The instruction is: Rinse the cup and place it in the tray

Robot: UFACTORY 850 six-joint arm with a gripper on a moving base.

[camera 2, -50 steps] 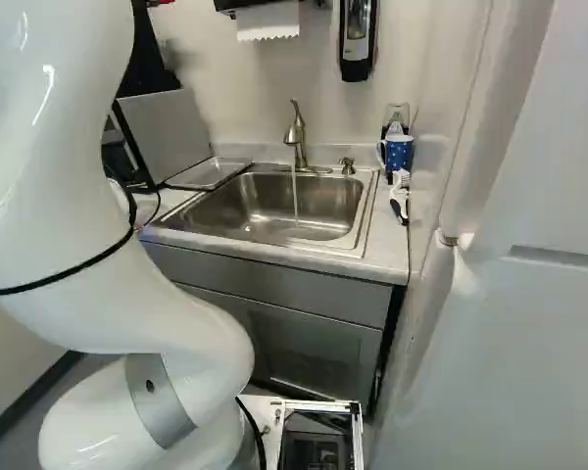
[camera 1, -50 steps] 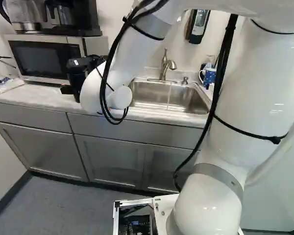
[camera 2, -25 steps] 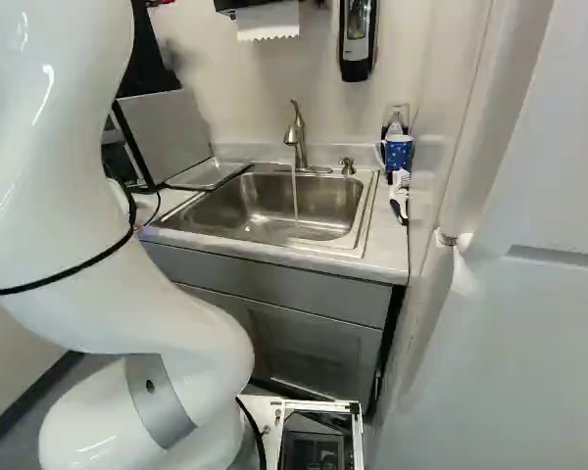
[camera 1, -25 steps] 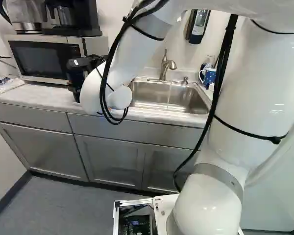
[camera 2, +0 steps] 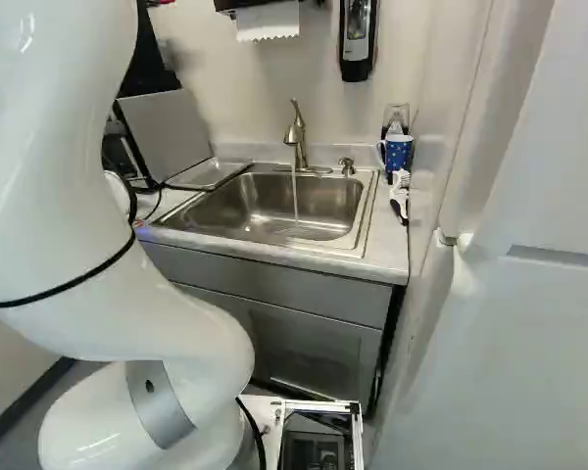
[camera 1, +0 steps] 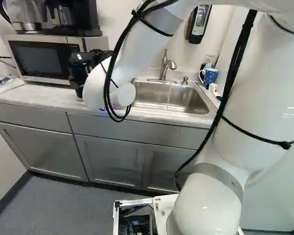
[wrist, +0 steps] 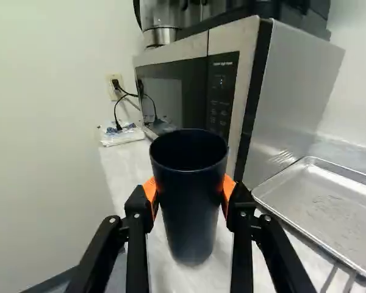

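1. Cup [wrist: 191, 226], dark and mouth up, between the two fingers of the gripper [camera 1: 78, 73], its rim above the orange pads [wrist: 230, 190] and its base below them.
2. Both pads touch it from opposite sides; the fingers are part-open, a cup's width apart, gripping it.
3. It's near the microwave [wrist: 293, 79], outside the metal tray [wrist: 329, 207].
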